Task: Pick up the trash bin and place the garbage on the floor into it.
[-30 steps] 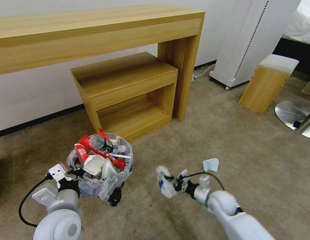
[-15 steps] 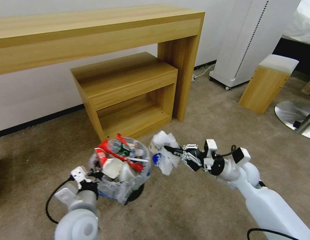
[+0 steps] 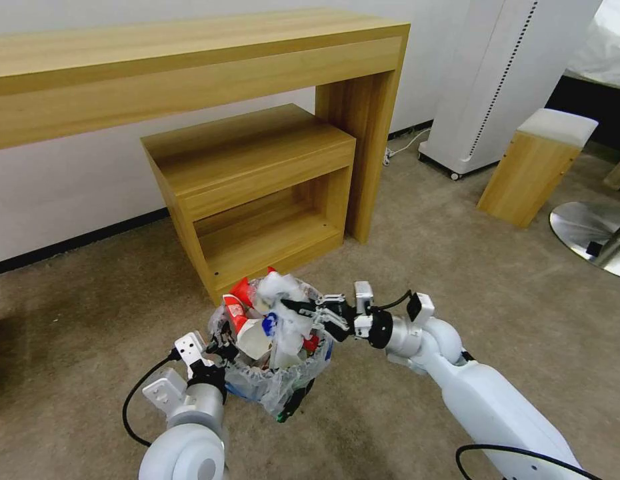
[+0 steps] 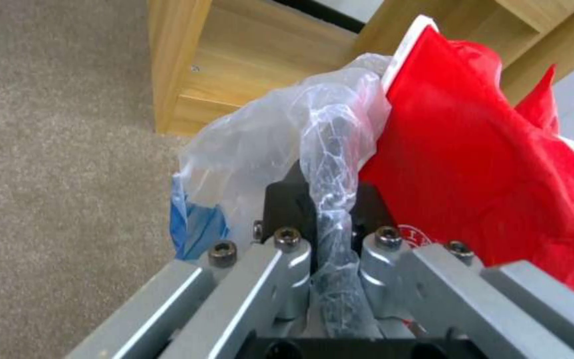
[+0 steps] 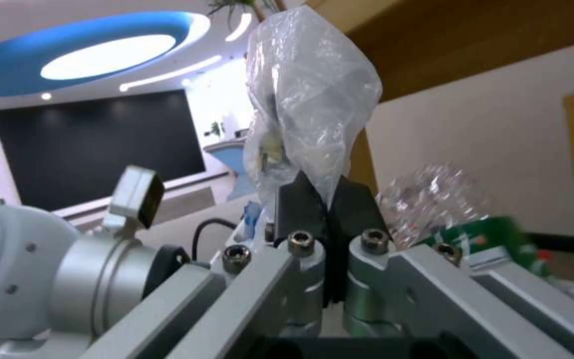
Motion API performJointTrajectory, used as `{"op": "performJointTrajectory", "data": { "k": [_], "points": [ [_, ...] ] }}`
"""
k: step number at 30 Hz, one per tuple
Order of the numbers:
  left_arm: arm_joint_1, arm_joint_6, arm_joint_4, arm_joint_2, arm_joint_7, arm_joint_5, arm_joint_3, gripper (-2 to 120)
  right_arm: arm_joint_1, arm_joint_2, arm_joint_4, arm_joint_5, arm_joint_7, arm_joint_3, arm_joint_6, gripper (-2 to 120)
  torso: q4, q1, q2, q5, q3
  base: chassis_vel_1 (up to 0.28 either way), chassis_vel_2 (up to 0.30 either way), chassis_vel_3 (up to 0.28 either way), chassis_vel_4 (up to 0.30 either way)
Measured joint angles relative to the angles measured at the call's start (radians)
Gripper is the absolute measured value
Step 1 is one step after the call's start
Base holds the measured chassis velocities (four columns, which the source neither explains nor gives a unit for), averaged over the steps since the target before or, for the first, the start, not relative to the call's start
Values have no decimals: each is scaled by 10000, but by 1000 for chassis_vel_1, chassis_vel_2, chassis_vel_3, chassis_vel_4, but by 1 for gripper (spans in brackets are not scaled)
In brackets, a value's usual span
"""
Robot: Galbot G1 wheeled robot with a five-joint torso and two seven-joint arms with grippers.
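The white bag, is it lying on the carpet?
No, the right hand holds the white bag up over the trash bin.

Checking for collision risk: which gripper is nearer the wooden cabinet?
Right. The right gripper holds a white bag over the bin, just before the cabinet; the left gripper grips the bin's left rim.

Crinkled glossy plastic bin liner (image 3: 257,385), matt carpet (image 3: 457,267)

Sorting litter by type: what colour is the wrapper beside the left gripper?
Red, with a white edge: the wrapper shows best in the left wrist view.
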Motion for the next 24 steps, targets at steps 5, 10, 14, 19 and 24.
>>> {"op": "performJointTrajectory", "data": {
  "k": [5,10,14,19,24],
  "points": [
    [66,-1,-31,-11,38,162,143,3,160,136,-309,-306,219,-393,117,0,0,0,0,0,0,0,0,0,0],
    [127,-1,-96,-16,71,245,175,3,288,300,-587,-839,429,-540,154,7,0,0,0,0,0,0,0,0,0],
    [143,-3,-107,-12,80,253,92,3,317,315,-595,-987,539,-507,123,24,0,0,0,0,-1,0,0,0,0],
    [117,-7,-43,-13,82,251,-47,3,246,170,-336,-950,555,-292,84,40,0,0,0,0,-1,0,0,0,0],
    [-70,13,187,52,-8,37,-560,3,24,-247,104,-947,348,316,90,59,0,0,0,-1,0,0,0,0,0]
  ]
}}
